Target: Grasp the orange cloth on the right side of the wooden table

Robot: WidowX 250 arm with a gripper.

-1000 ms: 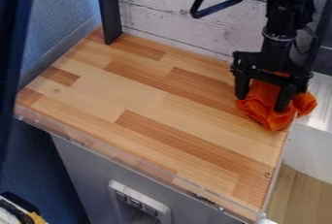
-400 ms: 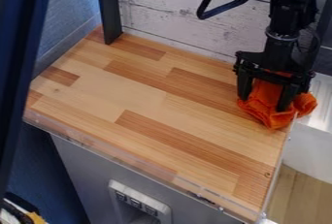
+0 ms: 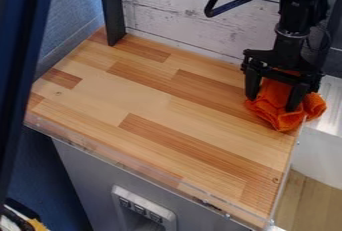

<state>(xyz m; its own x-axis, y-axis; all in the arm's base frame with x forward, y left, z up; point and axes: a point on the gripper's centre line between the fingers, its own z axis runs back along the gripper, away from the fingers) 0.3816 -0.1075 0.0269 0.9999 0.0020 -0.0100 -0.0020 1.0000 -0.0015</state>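
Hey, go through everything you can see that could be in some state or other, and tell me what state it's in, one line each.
Pincer: open, lowered, jaws apart with part of the cloth between them.
Orange cloth: crumpled, bunched at the right edge of the wooden counter.
Black cable: slack, hanging in a loop.

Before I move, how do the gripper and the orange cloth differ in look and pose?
Colour: the gripper is black, while the cloth is bright orange.
Shape: the gripper has two straight fingers spread apart, while the cloth is a crumpled, folded bunch.
Pose: the gripper hangs down from above, while the cloth lies bunched at the edge of the wooden counter.
Shared: both are at the same corner of the counter, the gripper's fingers overlapping the cloth in view.
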